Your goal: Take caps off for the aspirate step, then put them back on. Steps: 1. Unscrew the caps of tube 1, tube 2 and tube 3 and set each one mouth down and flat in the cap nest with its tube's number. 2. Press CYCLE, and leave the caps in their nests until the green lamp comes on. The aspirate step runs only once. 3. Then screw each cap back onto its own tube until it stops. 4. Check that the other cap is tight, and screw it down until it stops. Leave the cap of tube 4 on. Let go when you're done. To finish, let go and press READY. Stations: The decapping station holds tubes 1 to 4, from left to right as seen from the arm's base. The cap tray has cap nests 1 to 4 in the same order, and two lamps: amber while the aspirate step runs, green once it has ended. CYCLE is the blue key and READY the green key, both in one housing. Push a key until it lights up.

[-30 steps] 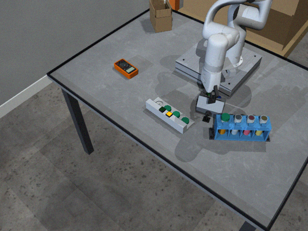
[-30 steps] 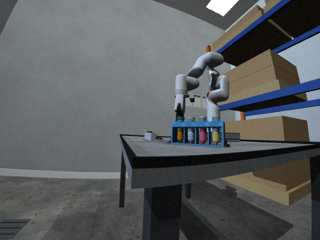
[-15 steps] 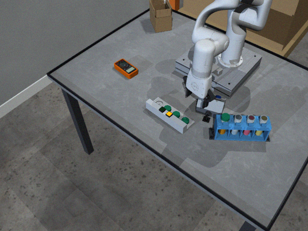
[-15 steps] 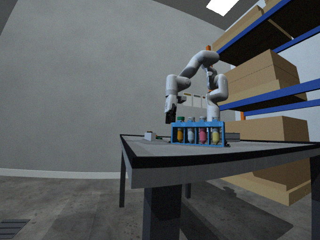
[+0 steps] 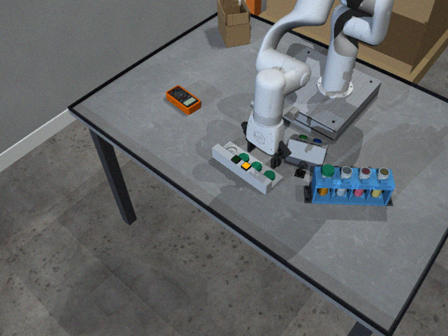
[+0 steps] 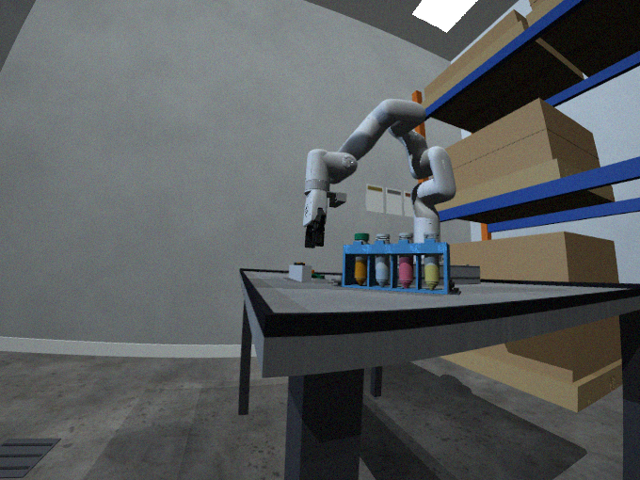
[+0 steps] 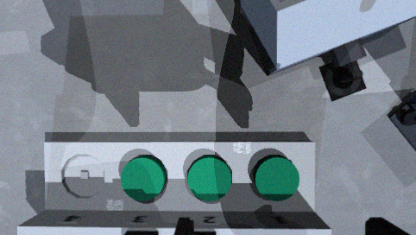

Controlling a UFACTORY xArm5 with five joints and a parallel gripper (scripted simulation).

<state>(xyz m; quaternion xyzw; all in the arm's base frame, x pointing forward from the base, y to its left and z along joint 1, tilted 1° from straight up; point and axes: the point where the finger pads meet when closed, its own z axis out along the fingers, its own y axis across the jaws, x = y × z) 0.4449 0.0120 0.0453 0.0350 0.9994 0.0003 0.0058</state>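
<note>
Three green caps (image 7: 210, 178) sit nested while the amber lamp (image 5: 245, 165) burns at their 9 o'clock; hold your empty, wide-open gripper (image 5: 265, 156) above until green.

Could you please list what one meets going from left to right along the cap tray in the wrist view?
Empty nest 4 → green cap in nest 3 → green cap in nest 2 → green cap in nest 1.
</note>
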